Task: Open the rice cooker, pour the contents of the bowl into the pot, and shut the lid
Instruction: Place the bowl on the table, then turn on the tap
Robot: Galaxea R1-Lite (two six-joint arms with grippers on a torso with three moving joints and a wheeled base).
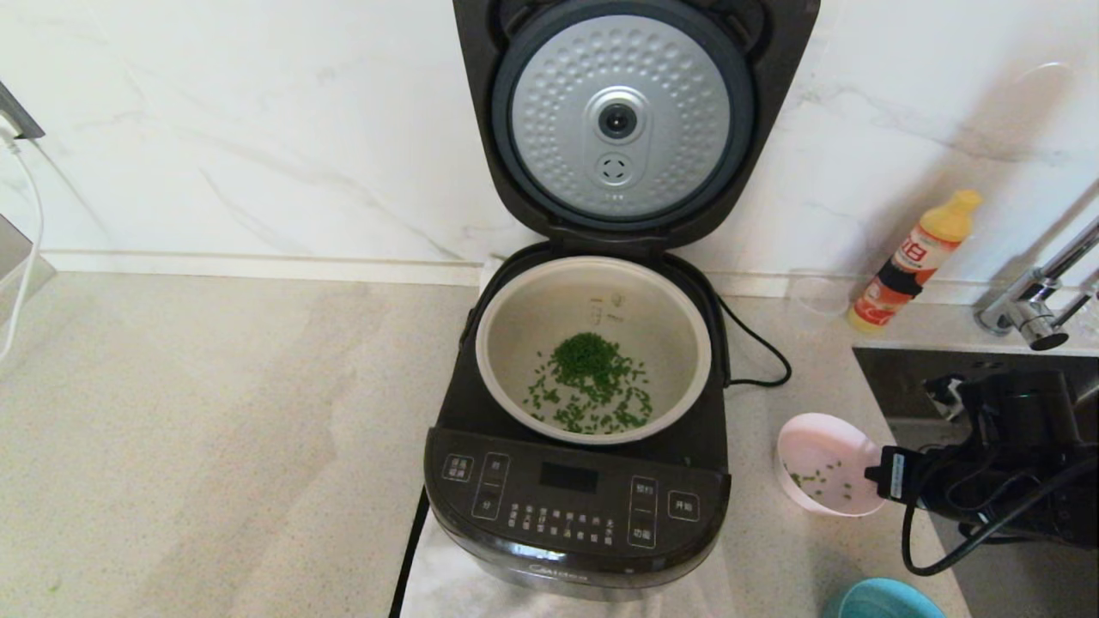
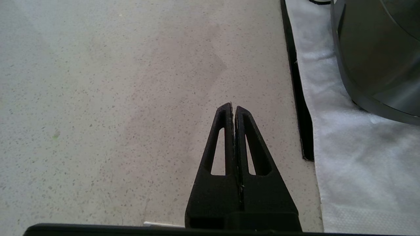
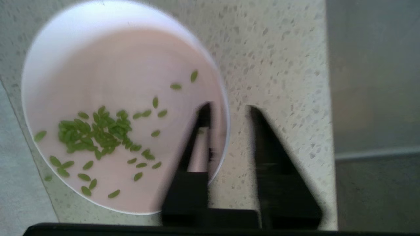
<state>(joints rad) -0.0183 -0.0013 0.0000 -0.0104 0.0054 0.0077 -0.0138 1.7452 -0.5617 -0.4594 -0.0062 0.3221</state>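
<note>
The black rice cooker [image 1: 575, 506] stands in the middle of the counter with its lid [image 1: 620, 120] swung fully up, the dimpled silver plate facing me. Green grains [image 1: 592, 378] lie heaped in the pale pot [image 1: 549, 309]. The pink bowl [image 1: 824, 455] sits on the counter to the cooker's right with a few green grains [image 3: 98, 134] left in it. My right gripper [image 3: 228, 107] is open, one finger over the bowl's inside, the other outside, with the bowl's rim [image 3: 224, 131] between them. My left gripper [image 2: 234, 106] is shut and empty above the bare counter left of the cooker [image 2: 377, 49].
The sink [image 1: 910, 378] and faucet [image 1: 1039, 300] lie right of the bowl. An orange bottle [image 1: 914, 262] and a clear cup [image 1: 817, 296] stand by the wall. A teal bowl [image 1: 884, 601] is at the front edge. The power cord [image 1: 764, 352] loops behind the cooker, which rests on a white mat [image 2: 344, 131].
</note>
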